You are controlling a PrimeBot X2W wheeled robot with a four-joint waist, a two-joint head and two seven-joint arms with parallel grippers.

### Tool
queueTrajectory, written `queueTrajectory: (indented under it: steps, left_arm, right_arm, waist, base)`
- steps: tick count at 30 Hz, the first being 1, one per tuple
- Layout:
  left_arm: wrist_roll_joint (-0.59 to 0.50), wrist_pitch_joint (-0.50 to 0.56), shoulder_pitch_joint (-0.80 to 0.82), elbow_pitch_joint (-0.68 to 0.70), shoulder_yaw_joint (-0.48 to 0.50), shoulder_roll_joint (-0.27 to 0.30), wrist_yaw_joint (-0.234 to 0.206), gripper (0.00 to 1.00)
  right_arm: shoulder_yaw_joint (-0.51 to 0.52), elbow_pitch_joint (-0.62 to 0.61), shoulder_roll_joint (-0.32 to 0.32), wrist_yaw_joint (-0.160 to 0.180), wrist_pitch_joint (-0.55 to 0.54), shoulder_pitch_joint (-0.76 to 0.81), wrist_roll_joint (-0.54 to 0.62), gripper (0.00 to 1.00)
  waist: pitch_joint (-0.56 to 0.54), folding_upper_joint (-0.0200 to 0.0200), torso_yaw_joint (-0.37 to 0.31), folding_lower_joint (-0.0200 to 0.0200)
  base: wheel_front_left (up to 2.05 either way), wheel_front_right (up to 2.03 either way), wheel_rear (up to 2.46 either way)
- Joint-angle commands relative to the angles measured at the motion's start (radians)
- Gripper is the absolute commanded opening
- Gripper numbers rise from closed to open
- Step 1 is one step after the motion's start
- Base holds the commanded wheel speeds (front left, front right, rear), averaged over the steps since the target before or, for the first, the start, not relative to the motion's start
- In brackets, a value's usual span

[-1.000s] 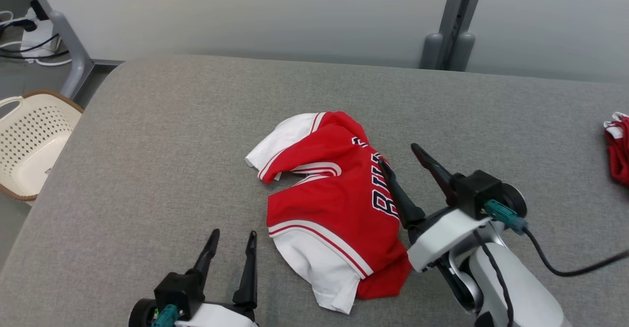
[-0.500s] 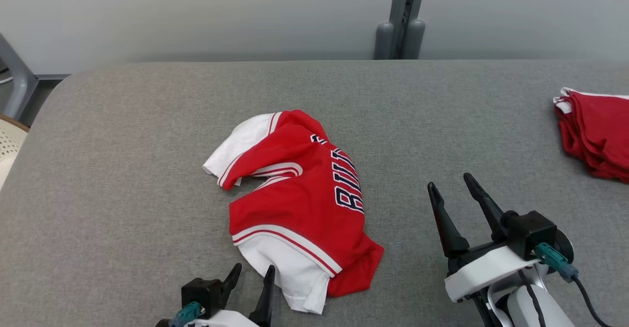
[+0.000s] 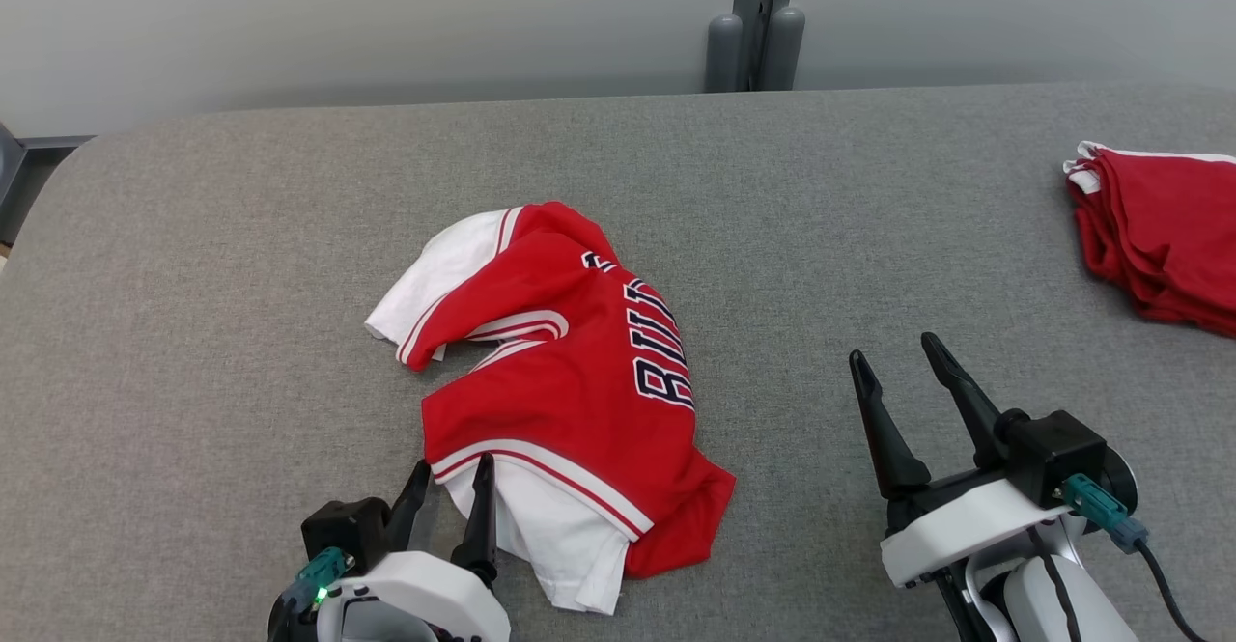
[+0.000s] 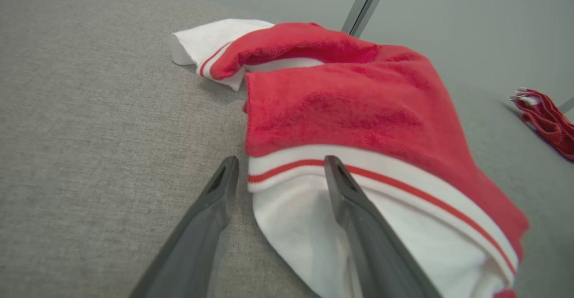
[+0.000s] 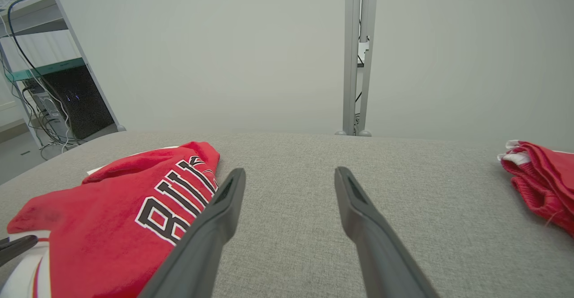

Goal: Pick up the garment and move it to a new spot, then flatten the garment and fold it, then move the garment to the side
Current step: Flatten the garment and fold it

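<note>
Jersey [image 3: 565,381] looks light, soft and limp. Best pinched at its near-left white hem [image 3: 541,463], which the left gripper [image 3: 454,465] straddles, jaws apart, perhaps touching. Right gripper [image 3: 892,348] spread, empty.

We see a folded red clothes pile [image 3: 1159,237] at the grey table's [image 3: 241,237] right edge, with a metal post [image 3: 753,43] behind.

Right end effector [image 5: 290,170] is hanging over the grey bench [image 5: 426,190] with its fingers spread wide. The red lettered garment [image 5: 112,208] is lying just left of it, a red pile [image 5: 542,177] is sitting well off to its right, and a metal post [image 5: 356,56] is standing beyond it.
</note>
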State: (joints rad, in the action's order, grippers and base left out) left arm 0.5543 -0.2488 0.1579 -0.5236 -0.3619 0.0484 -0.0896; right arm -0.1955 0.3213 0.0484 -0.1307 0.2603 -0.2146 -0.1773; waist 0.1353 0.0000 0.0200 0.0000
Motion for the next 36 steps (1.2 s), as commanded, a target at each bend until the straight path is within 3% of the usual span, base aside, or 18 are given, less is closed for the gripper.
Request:
queueTrajectory:
  steps: [1, 5, 10, 16, 20, 23, 24, 25, 27, 36]
  left_arm:
    - [-0.009, -0.009, 0.023, -0.009, 0.006, 0.005, -0.004, 0.99]
    - [-0.037, -0.014, 0.055, -0.039, 0.000, 0.005, -0.005, 0.94]
    - [-0.065, -0.017, 0.059, -0.028, -0.027, 0.005, 0.017, 0.50]
    - [-0.101, -0.017, 0.036, 0.024, -0.045, 0.005, 0.016, 0.32]
    - [-0.140, -0.017, 0.056, 0.072, -0.040, 0.006, 0.001, 0.00]
    - [-0.170, -0.017, 0.062, 0.122, -0.041, 0.008, 0.005, 0.00]
    - [-0.210, -0.017, 0.082, 0.181, -0.071, 0.007, 0.021, 0.00]
    - [-0.246, 0.014, 0.219, 0.258, -0.187, 0.005, 0.054, 0.00]
    - [-0.238, 0.024, 0.275, 0.272, -0.221, 0.004, 0.059, 0.00]
    - [-0.169, 0.031, 0.545, 0.255, -0.305, 0.004, 0.001, 0.00]
  right_arm:
    - [0.004, -0.004, 0.005, 0.000, 0.007, 0.006, -0.001, 1.00]
    - [0.000, 0.001, 0.005, 0.000, 0.007, 0.002, -0.001, 1.00]
    - [0.006, 0.004, 0.005, 0.000, 0.007, -0.003, 0.001, 1.00]
    - [0.011, 0.005, 0.005, 0.000, 0.007, -0.005, -0.003, 1.00]
    - [0.007, 0.007, 0.005, 0.000, 0.007, -0.007, -0.009, 1.00]
    - [0.011, 0.009, 0.005, 0.000, 0.007, -0.007, -0.010, 1.00]
    - [0.012, 0.010, 0.005, 0.000, 0.007, -0.007, -0.015, 1.00]
    - [0.056, 0.010, 0.005, 0.000, 0.007, -0.004, -0.027, 1.00]
    - [0.070, 0.013, 0.005, 0.000, 0.007, -0.006, -0.031, 1.00]
    - [0.152, 0.019, 0.005, 0.000, 0.007, -0.014, -0.031, 1.00]
  waist:
    - [0.000, 0.0000, 0.001, 0.0000]
    - [0.000, 0.0000, -0.001, 0.0000]
    - [0.003, 0.0000, -0.003, 0.0000]
    - [0.006, 0.0000, -0.005, 0.0000]
    - [0.005, 0.0000, -0.006, 0.0000]
    - [0.003, 0.0000, -0.004, 0.0000]
    - [-0.001, 0.0000, -0.002, 0.0000]
    - [-0.006, 0.0000, -0.013, 0.0000]
    - [-0.006, 0.0000, -0.024, 0.0000]
    - [0.006, 0.0000, -0.104, 0.0000]
  base:
    - [0.00, 0.00, 0.00]
    - [0.00, 0.00, 0.00]
    - [0.00, 0.00, 0.00]
    - [0.00, 0.00, 0.00]
    - [0.00, 0.00, 0.00]
    - [0.00, 0.00, 0.00]
    - [0.00, 0.00, 0.00]
    - [0.00, 0.00, 0.00]
    - [0.00, 0.00, 0.00]
    - [0.00, 0.00, 0.00]
